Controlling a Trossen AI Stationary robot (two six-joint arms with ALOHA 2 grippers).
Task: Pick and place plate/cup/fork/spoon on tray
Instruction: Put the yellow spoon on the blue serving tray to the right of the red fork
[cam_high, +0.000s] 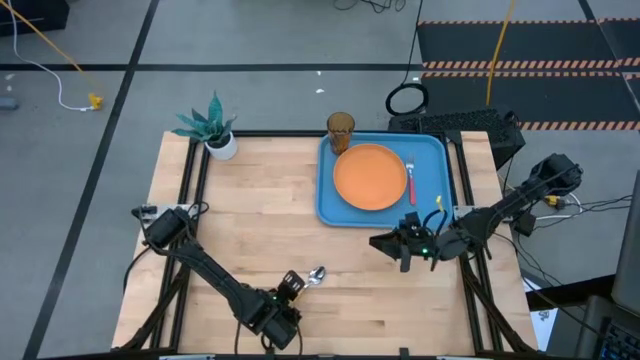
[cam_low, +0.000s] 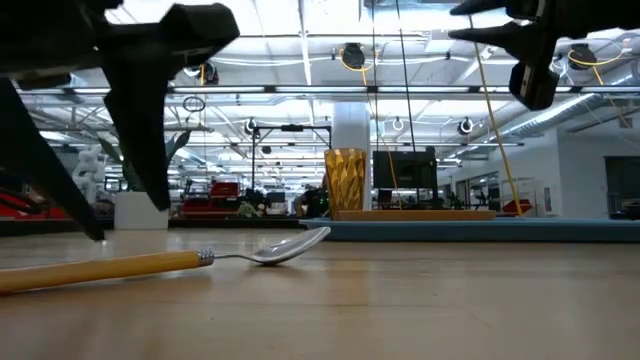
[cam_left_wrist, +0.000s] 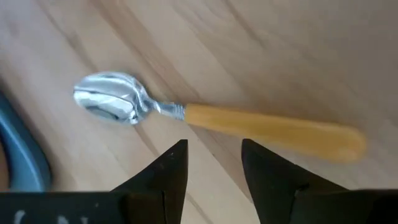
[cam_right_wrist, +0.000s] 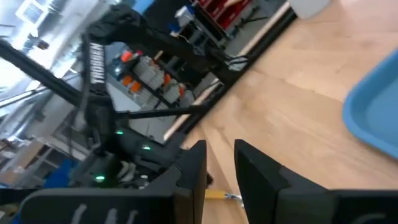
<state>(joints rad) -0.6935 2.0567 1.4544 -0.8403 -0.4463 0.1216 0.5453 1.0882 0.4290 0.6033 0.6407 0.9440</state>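
Your blue tray (cam_high: 385, 218) holds the plate, fork and cup; the spoon lies on the wooden table (cam_high: 260, 210).

No writing is readable except TROSSEN on your left arm. The orange plate (cam_high: 369, 177) fills the tray's middle, the ribbed amber cup (cam_high: 340, 130) stands at its far-left corner, the red-handled fork (cam_high: 410, 178) lies beside the plate. The spoon (cam_left_wrist: 211, 118), shiny bowl and orange-yellow handle, rests under your left gripper (cam_left_wrist: 213, 163), jaws apart and empty. Your right gripper (cam_high: 392, 246) hovers near the tray, jaws slightly parted, empty.

No legible text, labels, numbers (any view) except TROSSEN on the left arm.
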